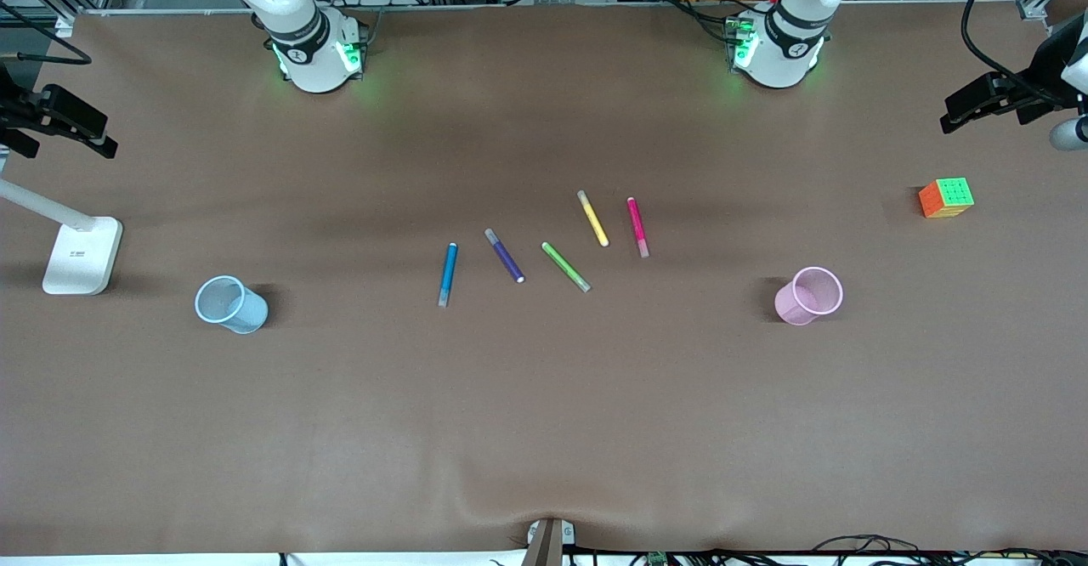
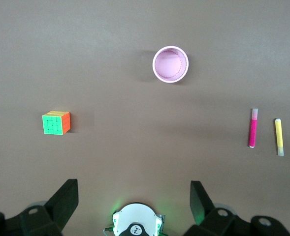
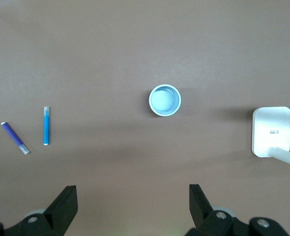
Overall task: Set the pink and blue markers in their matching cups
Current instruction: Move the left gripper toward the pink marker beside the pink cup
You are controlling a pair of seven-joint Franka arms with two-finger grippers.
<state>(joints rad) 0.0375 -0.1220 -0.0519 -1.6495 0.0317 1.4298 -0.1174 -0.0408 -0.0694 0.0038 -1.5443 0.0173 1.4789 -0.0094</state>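
While both end effectors (image 2: 130,196) (image 3: 130,196) hover spread wide, markers (image 1: 637,226) (image 1: 447,274) lie mid-table, cups (image 1: 808,296) (image 1: 230,303) flanking, well apart.

The brown table (image 1: 544,421) is being lit evenly and softly from overhead; short, faint shadows are being cast beside the cups, and everything is being rendered sharply, without glare.

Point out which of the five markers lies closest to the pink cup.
The pink marker. It is the last in the row toward the left arm's end of the table, beside the yellow marker, so it lies closest to the pink cup.
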